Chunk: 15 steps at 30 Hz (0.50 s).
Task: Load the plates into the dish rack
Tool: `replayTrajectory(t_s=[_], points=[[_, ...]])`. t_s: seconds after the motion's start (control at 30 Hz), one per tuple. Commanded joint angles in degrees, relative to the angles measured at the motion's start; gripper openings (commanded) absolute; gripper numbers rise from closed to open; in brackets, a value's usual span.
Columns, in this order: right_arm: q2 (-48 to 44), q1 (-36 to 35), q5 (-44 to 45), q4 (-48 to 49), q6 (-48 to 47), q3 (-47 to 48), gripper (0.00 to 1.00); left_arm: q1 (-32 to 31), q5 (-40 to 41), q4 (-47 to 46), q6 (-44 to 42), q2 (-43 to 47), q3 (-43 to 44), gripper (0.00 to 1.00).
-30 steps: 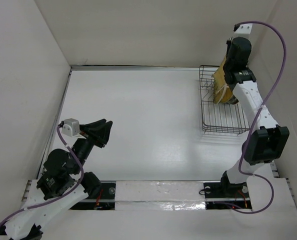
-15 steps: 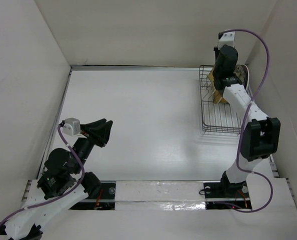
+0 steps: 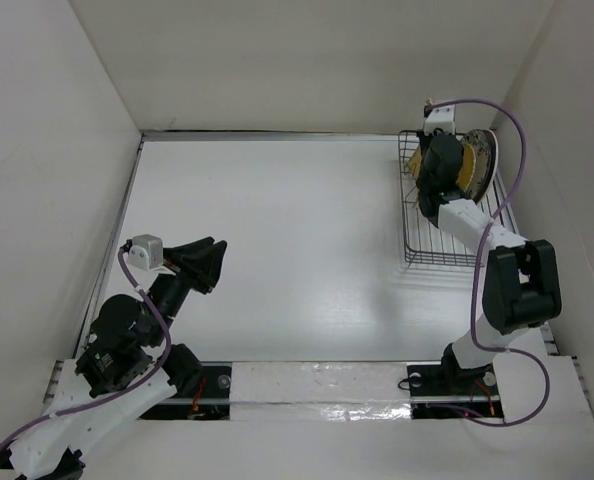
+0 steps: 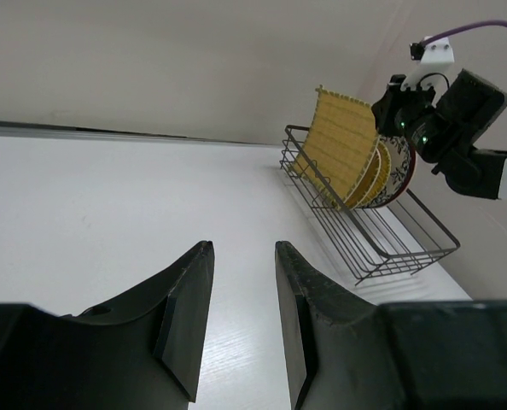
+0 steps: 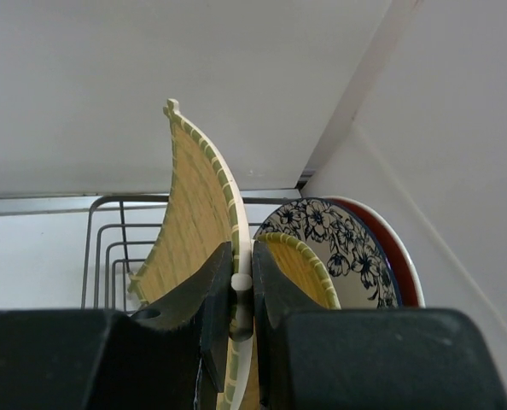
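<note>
White worktop (image 3: 277,220), seen from above. At its near-left corner your left gripper (image 4: 242,254) hangs off the surface, fingers apart, holding nothing. Moving right, the middle of the worktop shows no plate lying loose in any view.

At the far-right corner stands the black wire rack (image 3: 445,245). Every task item you can see is gathered at its far end, standing on edge. In the right wrist view, left to right, these are:
- the mat (image 5: 189,222), bowed and leaning
- a woven disc (image 5: 296,269)
- the floral plate (image 5: 339,246)
- the red-edged plate (image 5: 405,260), nearest the right wall

A second disc cannot be made out; it may be hidden behind the fingers.

Your right gripper (image 5: 240,256) is above the rack with its fingers nearly together. The mat's striped edge runs into the narrow gap between them, so the gripper reads as clamped on the mat.

Judging by this, loading is almost done. The two plates and at least one disc are in, and the mat sits in the rack but has not been let go. What looks left is to open the right fingers, lift clear, and check that the mat holds upright between the dividers, since it leans and bends more than the rest.
</note>
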<state>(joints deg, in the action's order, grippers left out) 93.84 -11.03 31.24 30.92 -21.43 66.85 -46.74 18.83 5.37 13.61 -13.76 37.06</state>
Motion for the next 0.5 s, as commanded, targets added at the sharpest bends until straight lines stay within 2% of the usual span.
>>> replayTrajectory(t_s=[0.0,0.23,0.3,0.33,0.37,0.43,0.47], points=[[-2.8,-2.9,4.0,18.2,-3.7,-6.0,0.00,0.2,-0.3,-3.3,-0.1,-0.9,-0.1,0.32],[-2.6,-5.9,10.4,25.8,-1.8,-14.6,0.00,0.2,-0.4,-3.3,-0.1,-1.2,-0.1,0.32],[-3.1,-5.9,11.3,25.4,1.8,-15.9,0.05,0.2,-0.5,-3.3,-0.1,-1.4,-0.1,0.32],[-3.5,-5.9,11.3,24.4,3.4,-16.1,0.07,0.2,-0.5,-3.3,-0.1,-1.4,-0.1,0.32],[-3.8,-6.5,11.3,22.5,6.3,-16.7,0.17,0.2,-0.5,-3.3,-0.1,-1.4,-0.1,0.32],[-5.2,-6.5,12.0,21.3,8.8,-17.4,0.26,0.2,-0.5,-3.1,-0.1,-1.5,-0.1,0.32],[-5.9,-6.5,12.1,20.1,11.4,-18.0,0.36,0.2,-0.4,-3.1,-0.1,-1.5,-0.1,0.32]])
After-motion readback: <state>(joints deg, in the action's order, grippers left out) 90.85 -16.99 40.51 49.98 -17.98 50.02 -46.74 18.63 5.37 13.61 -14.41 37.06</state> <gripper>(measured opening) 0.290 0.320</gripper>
